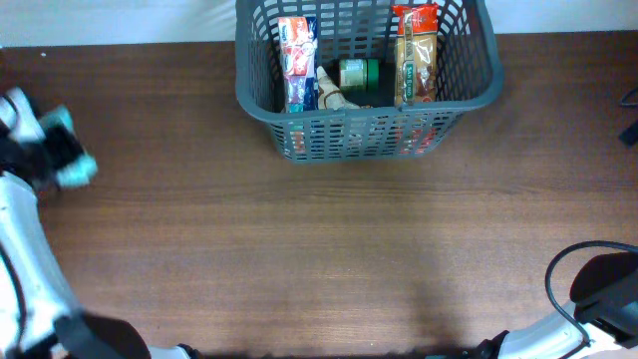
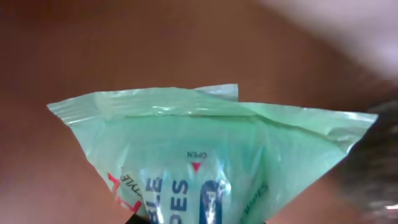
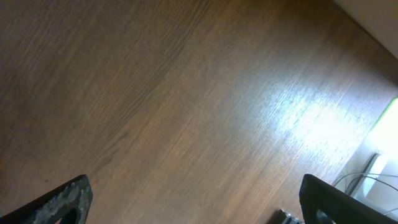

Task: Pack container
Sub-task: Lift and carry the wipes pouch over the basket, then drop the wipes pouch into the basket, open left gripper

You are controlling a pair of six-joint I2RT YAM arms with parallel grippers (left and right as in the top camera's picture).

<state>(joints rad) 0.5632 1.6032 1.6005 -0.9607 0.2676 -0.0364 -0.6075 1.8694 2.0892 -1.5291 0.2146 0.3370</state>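
The dark grey slotted container (image 1: 469,95) stands at the back middle of the table. Inside it are two snack packets standing at the left (image 1: 297,62) and right (image 1: 416,52), a green can (image 1: 358,74) and a pale item. My left gripper (image 1: 62,148) is at the far left edge, shut on a pale green packet of wipes (image 2: 205,155), which fills the left wrist view; the fingers show only as dark tips at the bottom edge. My right gripper (image 3: 196,202) is open and empty over bare wood; in the overhead view only its arm (image 1: 603,289) shows, at the bottom right corner.
The brown wooden table (image 1: 329,249) stretches between the arms and the container. A black cable (image 1: 558,274) loops near the right arm. A white wall runs behind the table's far edge.
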